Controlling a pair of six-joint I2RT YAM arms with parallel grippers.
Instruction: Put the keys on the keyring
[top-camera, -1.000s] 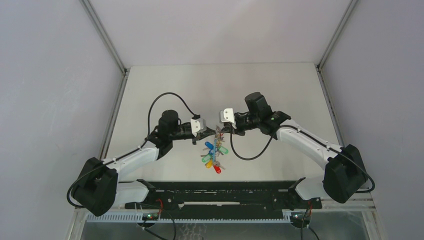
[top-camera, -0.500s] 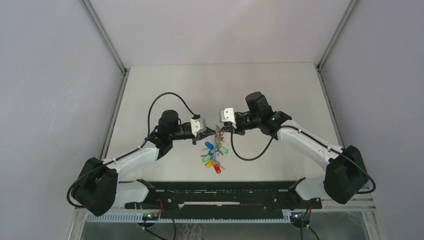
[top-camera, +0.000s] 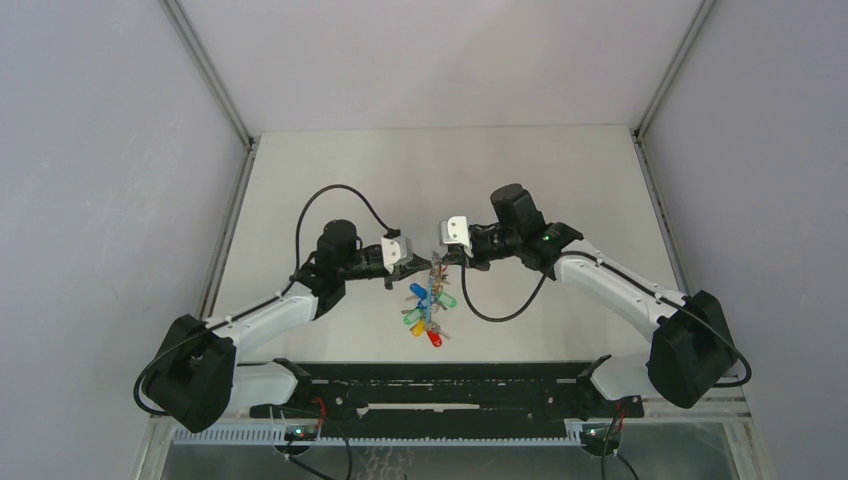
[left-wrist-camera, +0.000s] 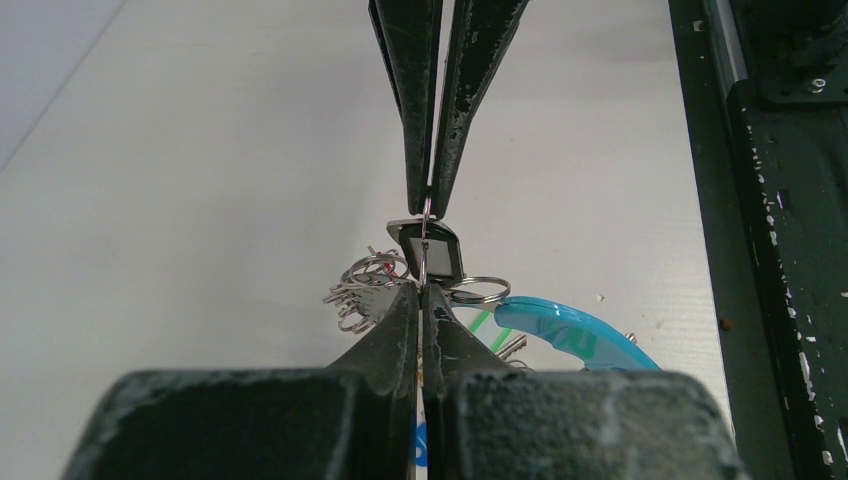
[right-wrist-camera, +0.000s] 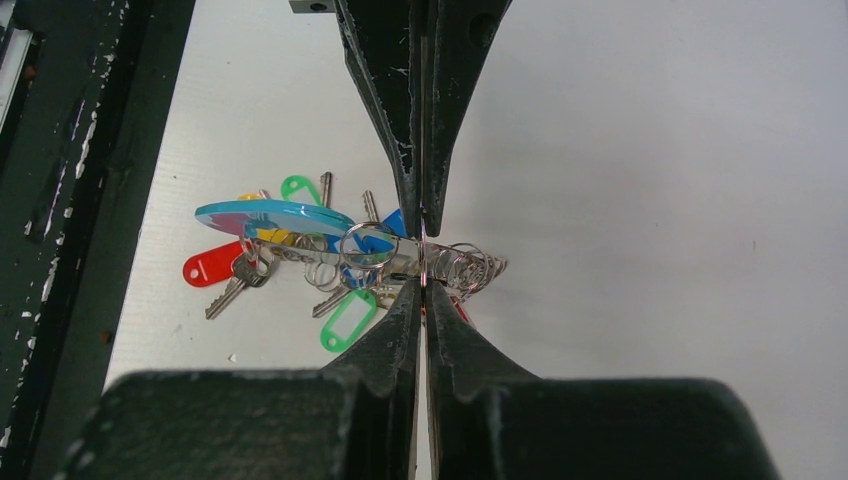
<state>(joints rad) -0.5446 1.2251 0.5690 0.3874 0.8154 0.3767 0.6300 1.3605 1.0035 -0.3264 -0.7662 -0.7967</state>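
Observation:
The keys (top-camera: 426, 310), silvery with blue, green, yellow and red tags, hang bunched above the white table between the arms. In the right wrist view a red tag (right-wrist-camera: 210, 268) and a green tag (right-wrist-camera: 348, 320) lie left of my fingers. The keyring (right-wrist-camera: 270, 215) with its turquoise segment (left-wrist-camera: 570, 330) sits in the bunch, seen edge-on. My left gripper (left-wrist-camera: 422, 287) and right gripper (right-wrist-camera: 423, 284) meet tip to tip above the bunch. Both are shut on one thin wire ring (left-wrist-camera: 426, 240) from opposite sides. A coil of small split rings (right-wrist-camera: 470, 265) hangs beside it.
A black rail (top-camera: 430, 385) runs across the near table edge, also seen at the right edge of the left wrist view as a black frame (left-wrist-camera: 780, 200). Grey walls close the table on three sides. A black cable (top-camera: 500, 305) loops under the right arm.

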